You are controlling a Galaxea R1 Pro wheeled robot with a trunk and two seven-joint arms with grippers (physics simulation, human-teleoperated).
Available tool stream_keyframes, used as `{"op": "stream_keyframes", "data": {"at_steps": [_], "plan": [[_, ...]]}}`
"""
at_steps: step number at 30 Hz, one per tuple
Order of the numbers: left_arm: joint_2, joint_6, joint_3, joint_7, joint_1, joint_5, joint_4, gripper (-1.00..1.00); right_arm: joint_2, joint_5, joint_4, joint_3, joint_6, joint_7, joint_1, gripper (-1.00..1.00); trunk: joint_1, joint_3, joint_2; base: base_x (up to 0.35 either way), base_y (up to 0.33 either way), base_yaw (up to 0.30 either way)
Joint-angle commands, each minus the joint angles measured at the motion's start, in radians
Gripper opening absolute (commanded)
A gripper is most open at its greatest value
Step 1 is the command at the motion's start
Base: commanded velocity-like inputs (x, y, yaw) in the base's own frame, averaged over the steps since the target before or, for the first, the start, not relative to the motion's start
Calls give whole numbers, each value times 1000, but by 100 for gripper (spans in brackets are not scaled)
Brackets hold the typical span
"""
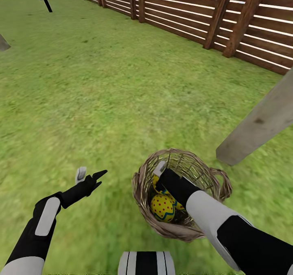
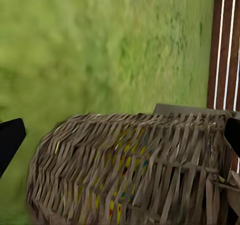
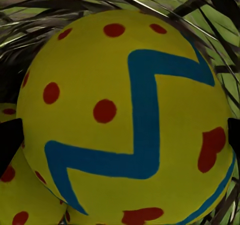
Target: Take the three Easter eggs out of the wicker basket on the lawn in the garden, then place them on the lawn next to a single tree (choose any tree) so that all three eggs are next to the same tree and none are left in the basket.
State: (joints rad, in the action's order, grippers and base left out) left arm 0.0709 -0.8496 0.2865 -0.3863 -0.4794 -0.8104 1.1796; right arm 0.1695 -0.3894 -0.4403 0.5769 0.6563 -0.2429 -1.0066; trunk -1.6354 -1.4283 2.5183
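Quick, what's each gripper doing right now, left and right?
Left gripper: open, empty, over the lawn beside the wicker basket.
Right gripper: inside the basket, fingers straddling an Easter egg; grip not confirmable.

eggs: yellow, blue zigzag, red dots | basket: tan-brown wicker

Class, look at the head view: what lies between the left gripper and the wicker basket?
Bare lawn. In the head view nothing else lies between the left gripper and the wicker basket.
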Motion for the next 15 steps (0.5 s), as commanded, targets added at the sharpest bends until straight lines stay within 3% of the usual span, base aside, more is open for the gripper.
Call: {"op": "stream_keyframes", "data": {"at_steps": [1,11,15], "plan": [[0,-6,2,-3,-1,0,0,100,-1,-2,44,1,3,-7,0,-100,0,-1,0,0,0,0],[-2,-5,2,-3,-1,0,0,100,-3,-2,49,1,5,-7,0,-100,0,-1,0,0,0,0],[-13,-4,3,-3,0,2,1,100,-4,-2,49,1,5,-7,0,-100,0,3,0,0,0,0]]}}
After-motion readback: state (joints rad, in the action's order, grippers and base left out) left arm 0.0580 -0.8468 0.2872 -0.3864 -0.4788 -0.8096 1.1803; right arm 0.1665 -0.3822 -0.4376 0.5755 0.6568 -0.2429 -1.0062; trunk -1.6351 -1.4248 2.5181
